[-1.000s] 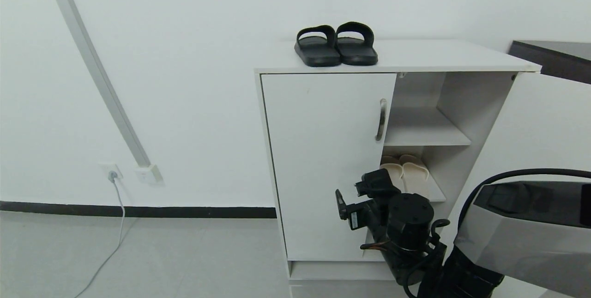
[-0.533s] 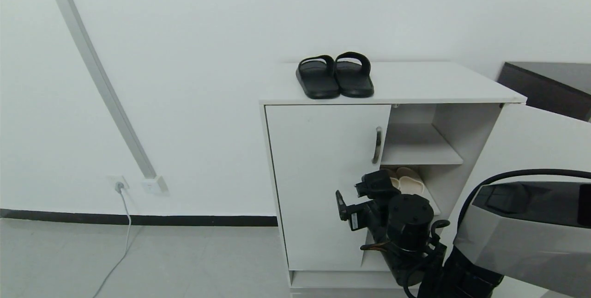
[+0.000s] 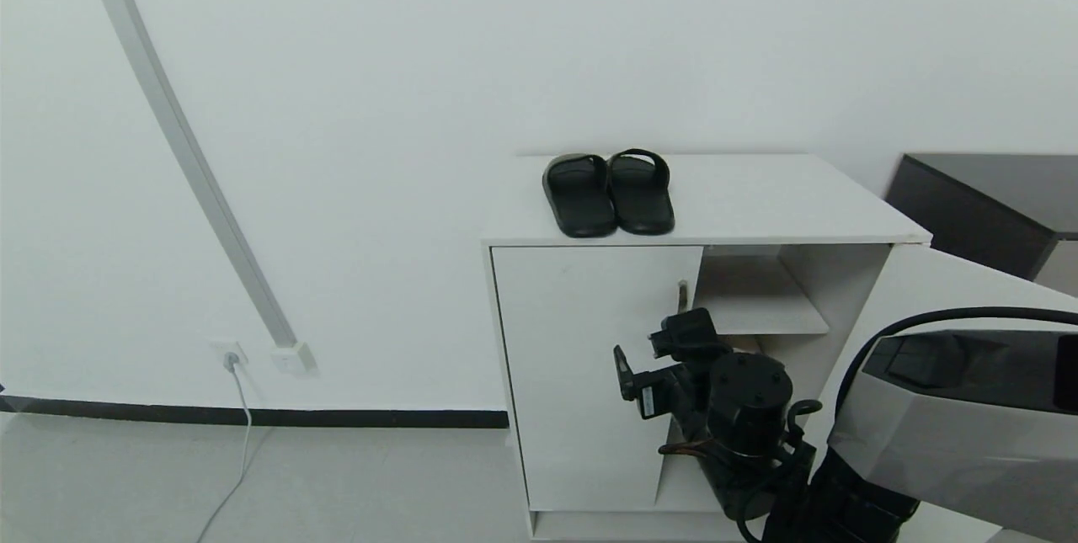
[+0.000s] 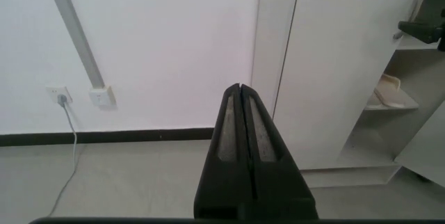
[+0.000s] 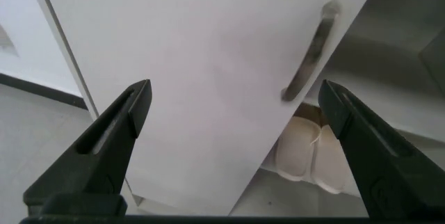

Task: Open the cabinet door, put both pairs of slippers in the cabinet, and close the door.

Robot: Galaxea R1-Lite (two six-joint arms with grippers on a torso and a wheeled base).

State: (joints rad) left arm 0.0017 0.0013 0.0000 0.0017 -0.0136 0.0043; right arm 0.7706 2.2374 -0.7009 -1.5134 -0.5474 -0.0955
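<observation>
Black slippers [image 3: 608,192] atop white cabinet [image 3: 758,198] against white wall [image 3: 421,63]; left fingers [image 4: 229,130] pressed together; right fingers [image 5: 111,135] spread

No text, nos. or signs legible anywhere. One small pale sticker [image 3: 648,401] sits on the right arm [image 3: 749,408], just in front of the closed left door [image 3: 581,375]; its print is too small to read.

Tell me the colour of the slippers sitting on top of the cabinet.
Black. The slippers show best in the head view, side by side on the white cabinet.
</observation>
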